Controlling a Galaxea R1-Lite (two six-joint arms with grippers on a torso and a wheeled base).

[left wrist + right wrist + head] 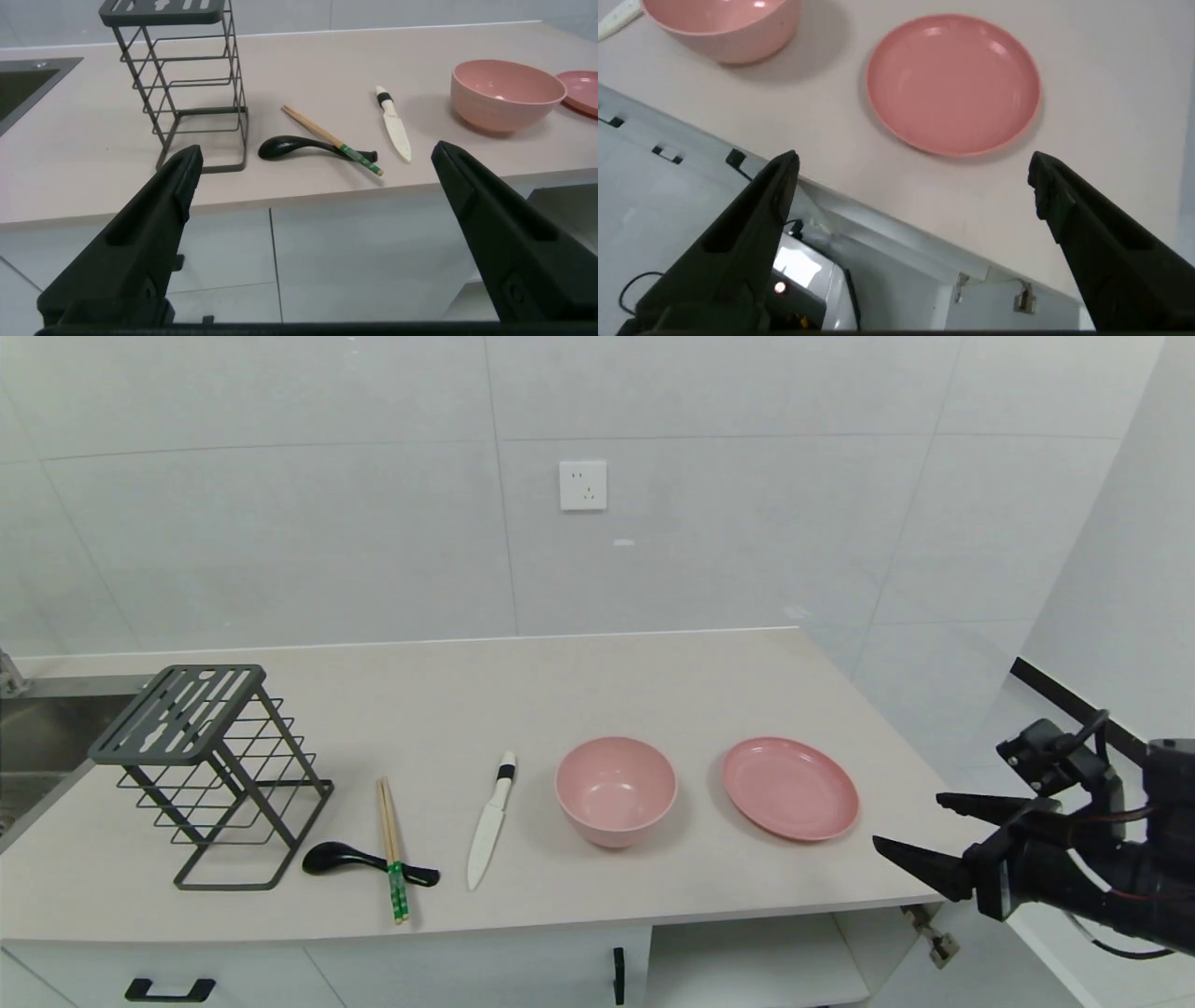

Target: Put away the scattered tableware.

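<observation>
Your right gripper (907, 819) hangs just off the right front corner of the counter (560, 691), spread wide with nothing in it. Its tips are aimed at the pink plate (790, 788), which lies flat near that corner. That plate is your first hazard: its rim is low and the top looks smooth. A finger that lands on the rim rather than under it would likely shove the plate into the pink bowl (615, 790) nearby, and a half-grip lost on the lift could drop it past the corner. Come in too low and the tips could strike the counter's front edge instead.

Your left gripper (316, 151) is likewise wide and empty, out in front of the front edge, facing the wire rack (210, 775) that stands toward the left end. Between rack and bowl, close to the front edge, the chopsticks (392, 849) lie across the handle of the black spoon (336, 857), touching it. Lift the spoon first and you will probably roll the chopsticks off the front. The white knife (491, 821) lies apart from them, tip toward the front edge, and a pinch on its thin blade may slip. The rack looks light, so a hard push into its top slots could tip or slide it
</observation>
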